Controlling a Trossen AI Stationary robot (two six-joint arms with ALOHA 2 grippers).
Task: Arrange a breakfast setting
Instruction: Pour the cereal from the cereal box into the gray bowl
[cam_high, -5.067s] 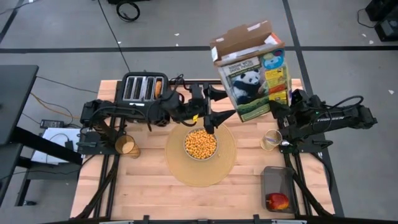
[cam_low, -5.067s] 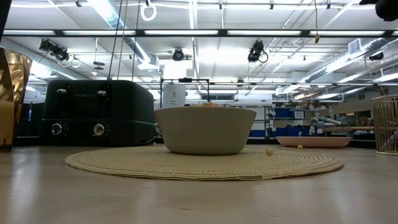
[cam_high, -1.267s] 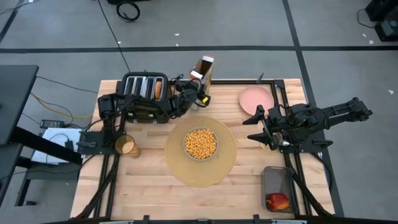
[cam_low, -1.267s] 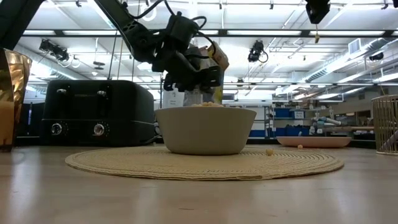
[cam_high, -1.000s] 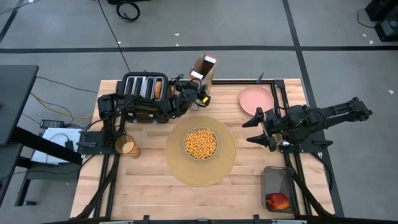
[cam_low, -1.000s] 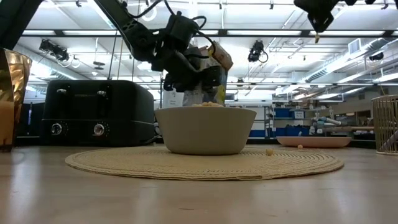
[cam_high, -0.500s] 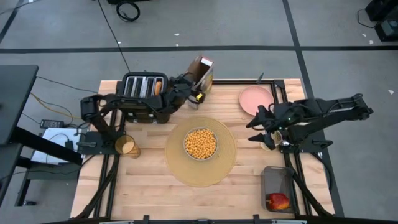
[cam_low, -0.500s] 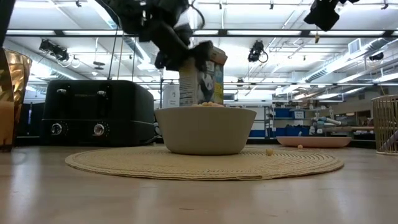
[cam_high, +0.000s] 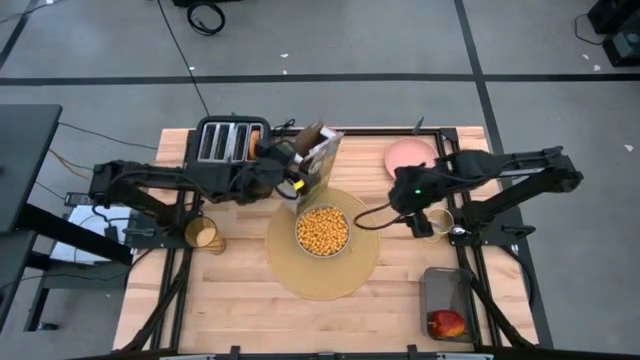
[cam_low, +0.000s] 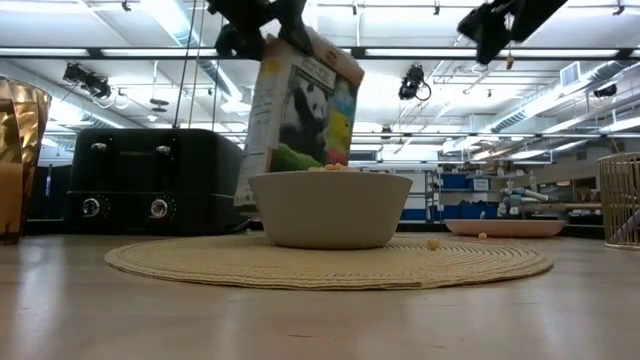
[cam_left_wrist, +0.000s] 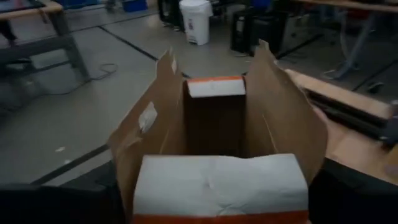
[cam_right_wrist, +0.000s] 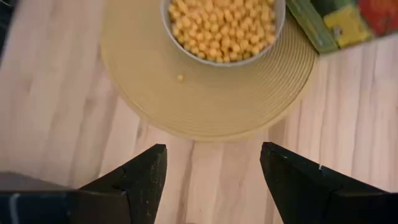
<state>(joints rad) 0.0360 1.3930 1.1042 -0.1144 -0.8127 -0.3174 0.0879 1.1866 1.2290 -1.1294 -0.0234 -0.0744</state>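
While the desk (cam_high: 240, 300) is only partly laid, its items stand thus. Placemat (cam_high: 322, 280), centre: placed. Cereal box (cam_high: 318, 160), tilted just behind the bowl, gripped wide by the left gripper (cam_high: 296, 177). Pink plate (cam_high: 410, 157), far right corner: not set. Bowl (cam_high: 323, 231) on the mat, filled. Amber cup (cam_high: 203, 236), left edge, and apple (cam_high: 446, 323), in a near-right tray: unplaced. Right gripper (cam_right_wrist: 211, 177): above the mat's edge, jaws apart, empty.

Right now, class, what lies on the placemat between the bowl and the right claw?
In the right wrist view, one loose cereal piece lies on the placemat between the bowl and the open right claw.
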